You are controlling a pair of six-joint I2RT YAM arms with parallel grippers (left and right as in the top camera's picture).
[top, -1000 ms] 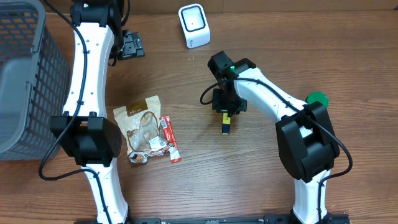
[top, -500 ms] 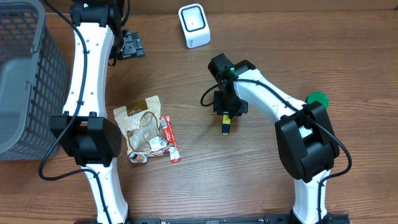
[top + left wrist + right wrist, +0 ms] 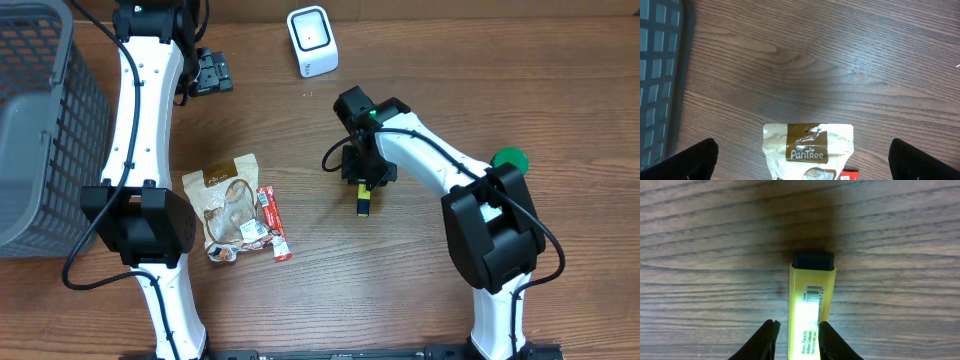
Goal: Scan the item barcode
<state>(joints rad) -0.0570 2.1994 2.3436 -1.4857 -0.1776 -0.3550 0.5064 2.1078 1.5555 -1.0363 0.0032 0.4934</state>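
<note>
A yellow marker [image 3: 363, 205] with a black cap lies on the wooden table, its barcode label [image 3: 813, 291] facing up. My right gripper [image 3: 365, 180] is just above it and slightly open. In the right wrist view its fingers [image 3: 799, 326] straddle the marker [image 3: 812, 305], with a thin gap on the left side and the right finger against the marker's edge. The white scanner [image 3: 312, 40] stands at the back centre. My left gripper [image 3: 210, 72] hangs wide open at the back left, holding nothing, above a snack pouch [image 3: 807, 147].
A beige and brown pouch [image 3: 228, 205] and a red snack bar [image 3: 273, 224] lie left of centre. A grey mesh basket [image 3: 40, 120] fills the left edge. A green round object [image 3: 510, 158] sits by the right arm.
The right gripper's fingers have eased apart slightly around the marker. The left arm and the other items have not moved.
</note>
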